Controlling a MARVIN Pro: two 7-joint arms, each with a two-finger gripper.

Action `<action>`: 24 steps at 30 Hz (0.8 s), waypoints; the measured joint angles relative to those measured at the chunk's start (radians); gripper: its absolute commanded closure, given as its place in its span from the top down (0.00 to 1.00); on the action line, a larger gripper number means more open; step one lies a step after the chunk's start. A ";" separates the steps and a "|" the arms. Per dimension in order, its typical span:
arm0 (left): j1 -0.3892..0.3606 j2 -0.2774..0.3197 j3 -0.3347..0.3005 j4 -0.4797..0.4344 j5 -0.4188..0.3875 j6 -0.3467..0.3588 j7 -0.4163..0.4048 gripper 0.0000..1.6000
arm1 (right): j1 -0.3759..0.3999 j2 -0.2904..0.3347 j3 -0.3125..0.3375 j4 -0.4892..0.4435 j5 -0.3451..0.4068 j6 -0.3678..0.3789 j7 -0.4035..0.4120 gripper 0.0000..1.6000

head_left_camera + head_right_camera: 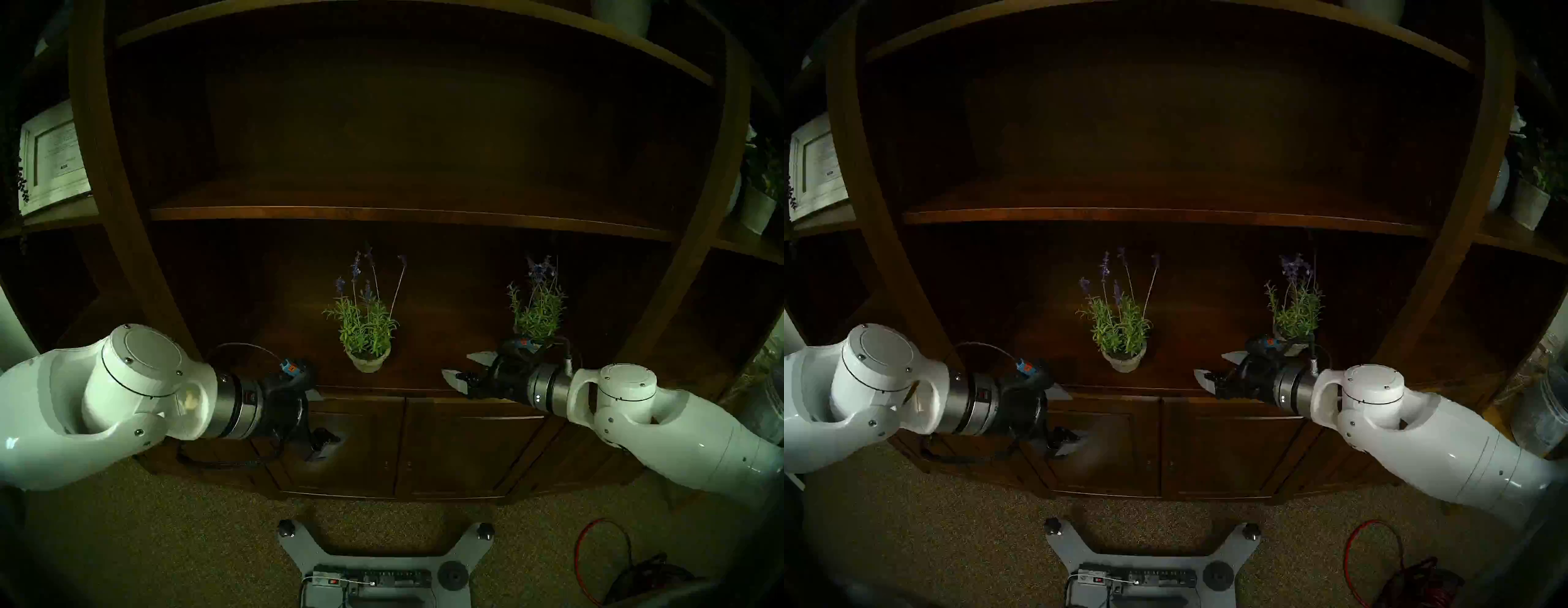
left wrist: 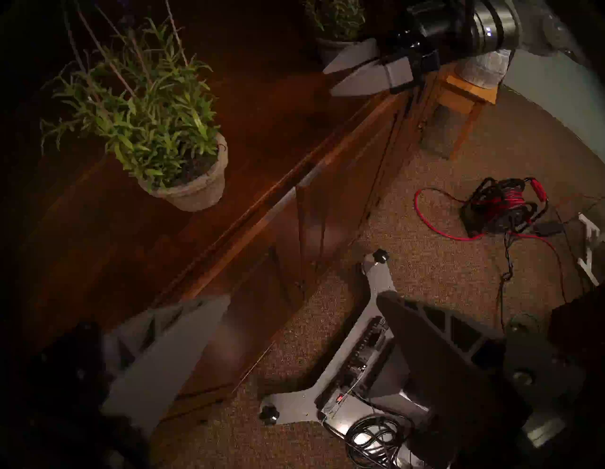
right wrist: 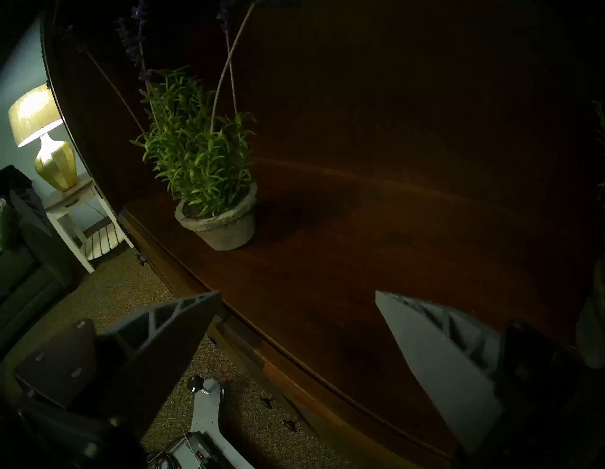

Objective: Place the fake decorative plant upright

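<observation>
Dim brown wooden shelf above closed cabinet doors, speckled carpet below.

Starting at the left gripper: spread wide, nothing between the grey wedge-shaped fingers, hanging in front of the cabinet face and below the shelf's front edge. Right gripper likewise released and empty, level with the shelf edge, pointing inward.

Outward from there: lavender plant standing between the two claws, up and to the right of the left one, up and to the left of the right one, touching neither. Long axis vertical, stems rising straight from the pot; apparently upright already, so probably little left to do. Roughly equal reach from either side.

Rough, stone-like, pale tapered pot with a thick rolled rim; dense narrow green plastic leaves; thin stiff stalks tipped with purple spikes. Top-heavy look, likely easy to tip if nudged.

Second plant of the same kind just behind the right gripper, also standing.
</observation>
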 measured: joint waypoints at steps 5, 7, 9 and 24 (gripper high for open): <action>0.017 0.007 -0.016 0.012 0.008 -0.015 0.021 1.00 | 0.000 0.000 0.000 0.000 0.000 0.000 0.000 1.00; 0.024 0.010 -0.024 0.025 0.010 -0.023 0.031 1.00 | 0.000 0.000 0.000 0.000 0.000 0.000 0.000 1.00; 0.031 0.011 -0.031 0.037 0.012 -0.029 0.041 1.00 | 0.000 0.000 0.000 0.000 0.000 0.000 0.000 1.00; 0.087 0.004 -0.067 0.066 0.009 -0.086 0.074 1.00 | 0.000 0.000 0.000 0.000 0.000 0.000 0.000 1.00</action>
